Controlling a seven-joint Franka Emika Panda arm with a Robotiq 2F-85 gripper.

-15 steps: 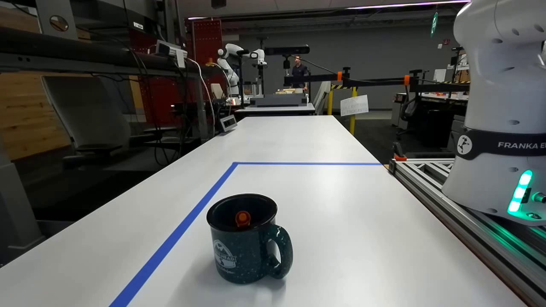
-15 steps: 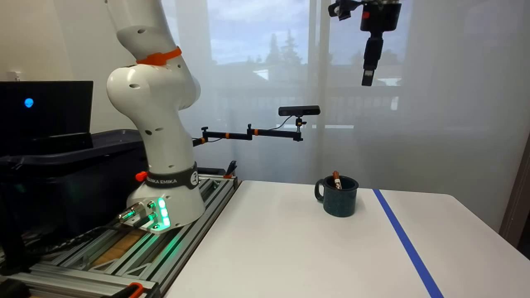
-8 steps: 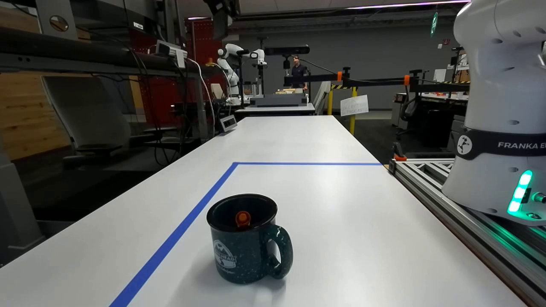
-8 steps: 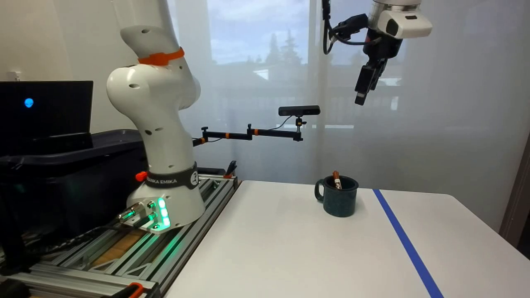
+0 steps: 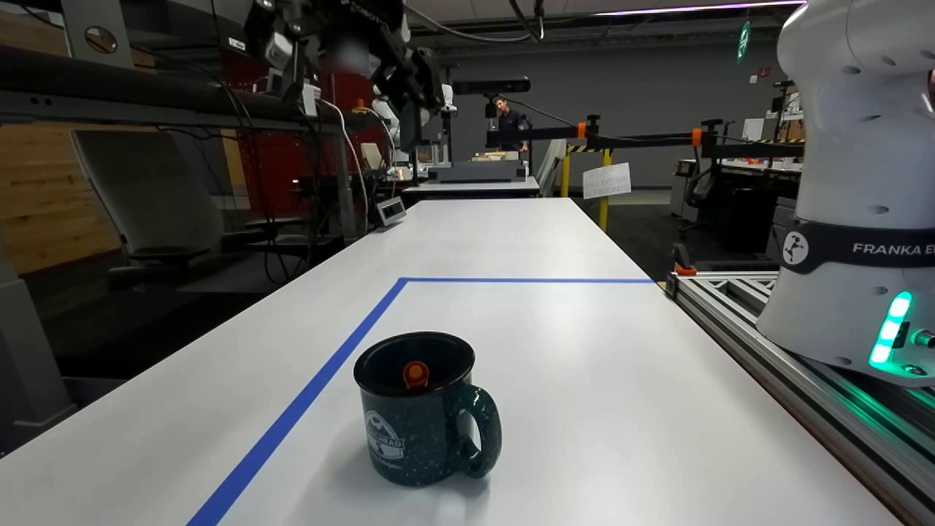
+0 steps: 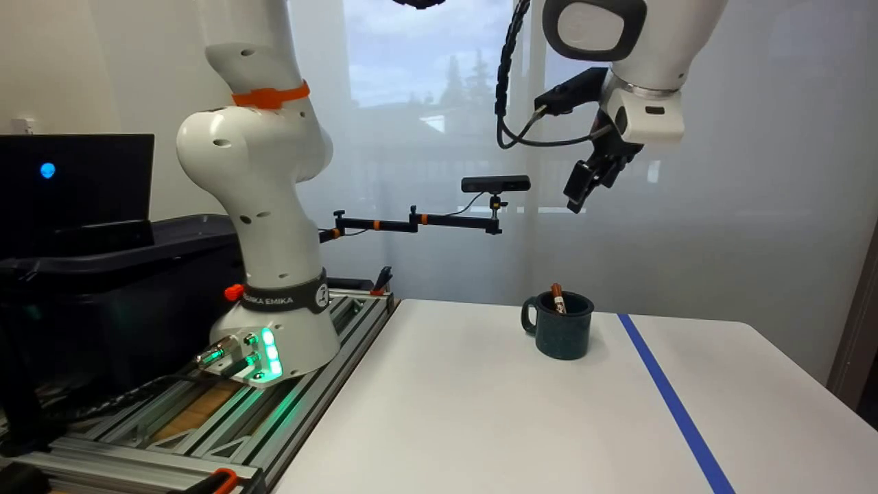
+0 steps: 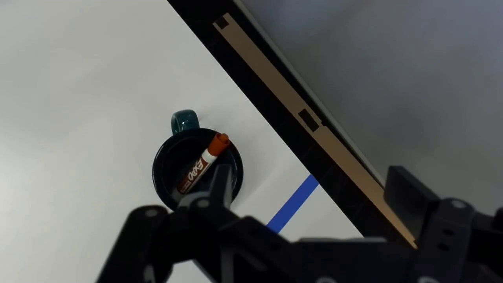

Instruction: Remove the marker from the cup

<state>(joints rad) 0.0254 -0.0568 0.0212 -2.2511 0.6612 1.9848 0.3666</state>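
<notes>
The cup (image 5: 416, 438) is a dark teal mug standing upright on the table; it also shows in an exterior view (image 6: 564, 337) and in the wrist view (image 7: 169, 165). The marker (image 7: 202, 163) leans inside it, its red-orange capped end at the rim; it shows in both exterior views (image 5: 416, 375) (image 6: 558, 300). My gripper (image 7: 312, 182) is open and empty, tilted, in the air well above the cup (image 6: 579, 195). It is at the top in an exterior view (image 5: 354, 106). In the wrist view one finger (image 7: 221, 182) overlaps the cup's side nearest the gripper; the marker's lower end is in shadow.
Blue tape (image 6: 672, 398) runs along the white table (image 6: 480, 398) beside the cup. A dark strip lies past the table's edge in the wrist view (image 7: 251, 90). A camera on an arm (image 6: 495, 184) stands behind. A small grey device (image 5: 391, 211) sits at the table's edge.
My gripper has come down toward the cup and tilted, with more of the arm now in view. Its open fingers now show in an exterior view. The cup and marker have not moved.
</notes>
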